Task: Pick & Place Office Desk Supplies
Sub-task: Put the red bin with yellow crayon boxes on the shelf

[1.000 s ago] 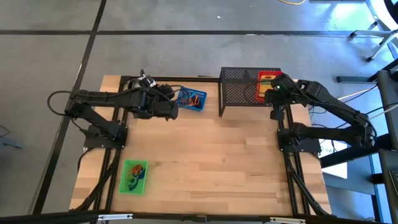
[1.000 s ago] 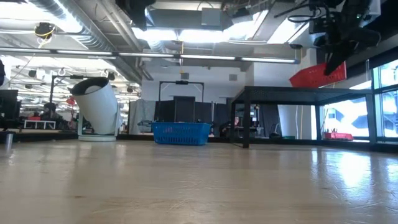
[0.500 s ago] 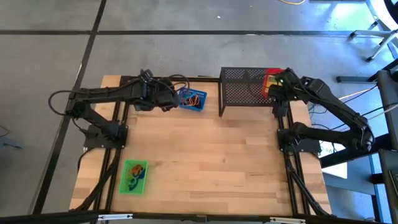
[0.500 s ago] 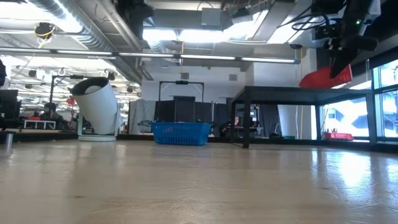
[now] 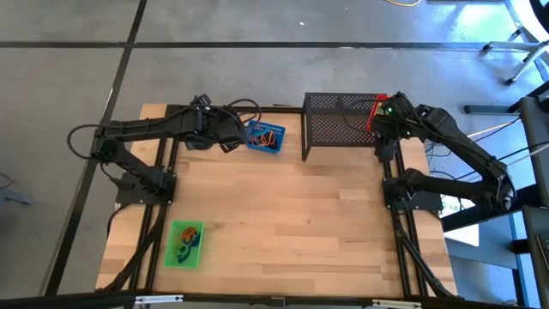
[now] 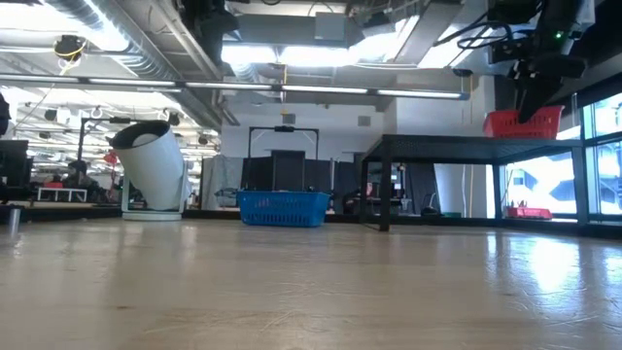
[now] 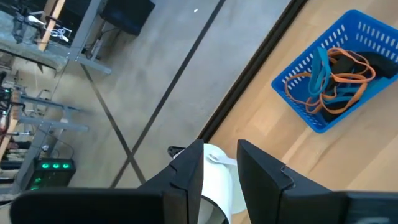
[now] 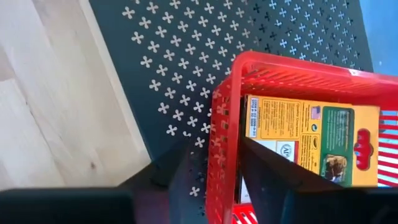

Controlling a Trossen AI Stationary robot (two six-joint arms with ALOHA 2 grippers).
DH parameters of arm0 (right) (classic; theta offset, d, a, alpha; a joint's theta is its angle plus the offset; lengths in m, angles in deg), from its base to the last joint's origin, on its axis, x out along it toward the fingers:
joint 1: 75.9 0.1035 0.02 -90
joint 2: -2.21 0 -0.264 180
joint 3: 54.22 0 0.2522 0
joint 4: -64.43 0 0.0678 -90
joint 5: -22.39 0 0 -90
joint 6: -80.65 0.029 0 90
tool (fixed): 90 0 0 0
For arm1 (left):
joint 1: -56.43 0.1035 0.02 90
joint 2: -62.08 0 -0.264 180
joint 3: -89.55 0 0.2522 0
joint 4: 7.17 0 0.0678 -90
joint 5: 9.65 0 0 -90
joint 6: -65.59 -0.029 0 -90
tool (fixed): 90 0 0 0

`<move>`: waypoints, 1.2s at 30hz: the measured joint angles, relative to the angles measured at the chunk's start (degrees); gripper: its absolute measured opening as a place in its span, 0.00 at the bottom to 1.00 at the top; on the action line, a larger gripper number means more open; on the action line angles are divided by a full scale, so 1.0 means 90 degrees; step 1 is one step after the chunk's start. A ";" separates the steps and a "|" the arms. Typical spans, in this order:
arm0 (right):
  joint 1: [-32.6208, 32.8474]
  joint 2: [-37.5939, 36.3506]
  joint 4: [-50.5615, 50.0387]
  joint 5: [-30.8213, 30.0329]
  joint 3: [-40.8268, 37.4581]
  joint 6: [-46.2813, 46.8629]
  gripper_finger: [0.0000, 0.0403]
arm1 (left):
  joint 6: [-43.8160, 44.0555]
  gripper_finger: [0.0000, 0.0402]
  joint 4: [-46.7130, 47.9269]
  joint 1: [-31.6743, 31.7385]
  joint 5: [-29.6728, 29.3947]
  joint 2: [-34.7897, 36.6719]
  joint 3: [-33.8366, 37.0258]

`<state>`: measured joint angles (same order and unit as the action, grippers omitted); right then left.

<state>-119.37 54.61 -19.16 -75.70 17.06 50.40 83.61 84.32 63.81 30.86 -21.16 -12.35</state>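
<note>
Red tray (image 8: 292, 87) with the yellow box (image 8: 298, 140) sits atop the black mesh rack (image 5: 339, 120) at two o'clock on the tabletop (image 5: 283, 223); the right pincer (image 8: 214, 171) straddles its rim, fingers apart. Left pincer (image 7: 217, 168), empty and high above a white cup (image 7: 217, 186), hovers beside the blue tray (image 5: 264, 136) at eleven o'clock. Green tray (image 5: 184, 243) lies at seven o'clock.

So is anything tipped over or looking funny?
Yes: the white cup leans over, resting on its own white base. The red tray sits level on the black rack, right gripper straddling its rim.
</note>
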 joint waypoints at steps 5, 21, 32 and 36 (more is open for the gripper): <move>0.0000 0.0005 -0.0030 0.0002 0.0043 0.0329 0.42 | 0.0007 0.23 0.0000 0.0000 0.0012 0.0000 0.0000; 0.0000 0.0183 0.0546 -0.0665 0.1505 0.6319 0.43 | -0.0183 0.23 -0.0324 0.0031 0.0488 0.0000 0.0000; 0.0002 0.1376 0.0877 -0.1880 0.1294 0.8147 0.46 | -0.0664 0.23 -0.0486 0.0032 0.0466 0.0000 0.0000; 0.0000 0.1927 0.0915 -0.2332 0.1294 0.8130 0.47 | -0.0913 0.23 -0.0483 0.0032 0.0466 0.0000 0.0000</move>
<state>-119.37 71.96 -10.93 -96.68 28.71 123.57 75.39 79.97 64.09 35.06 -21.16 -12.35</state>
